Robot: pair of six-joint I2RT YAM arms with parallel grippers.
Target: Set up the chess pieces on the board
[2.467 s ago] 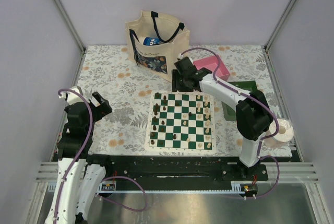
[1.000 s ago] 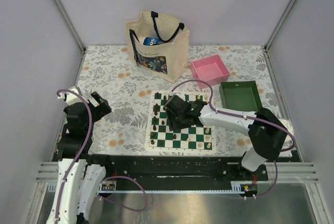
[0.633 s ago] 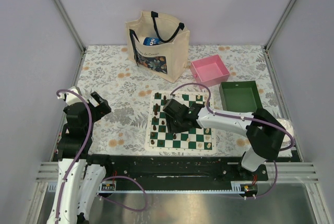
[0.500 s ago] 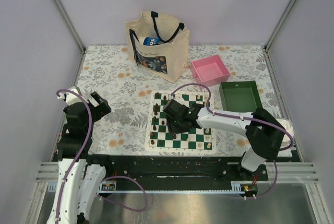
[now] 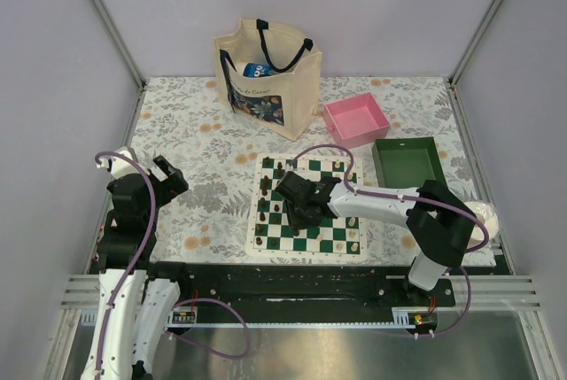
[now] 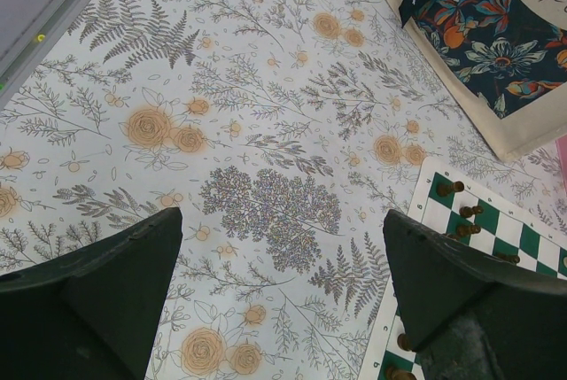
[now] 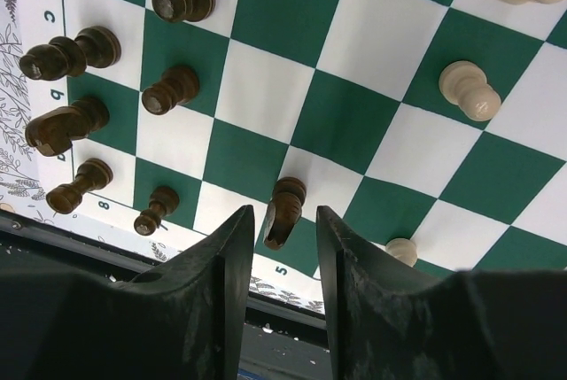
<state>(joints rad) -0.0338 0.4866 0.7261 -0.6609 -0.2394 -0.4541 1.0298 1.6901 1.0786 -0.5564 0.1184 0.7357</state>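
The board with green and white checks lies in the middle of the table. Dark chess pieces stand along its left side and cream ones along its right. My right gripper hangs low over the board's left half. In the right wrist view its jaws are open, one on each side of a dark brown piece, with a narrow gap on both sides. More dark pieces stand in rows further left. My left gripper stands wide open over the floral cloth, left of the board.
A cream tote bag stands at the back. A pink tray sits behind the board's back right corner and a green tray right of the board. A white roll lies by the right arm's base. Cream pieces stand near the right jaws.
My right arm has swung from near the pink tray down onto the board's left half, and its jaws have narrowed around the dark piece. The left arm has stayed still.
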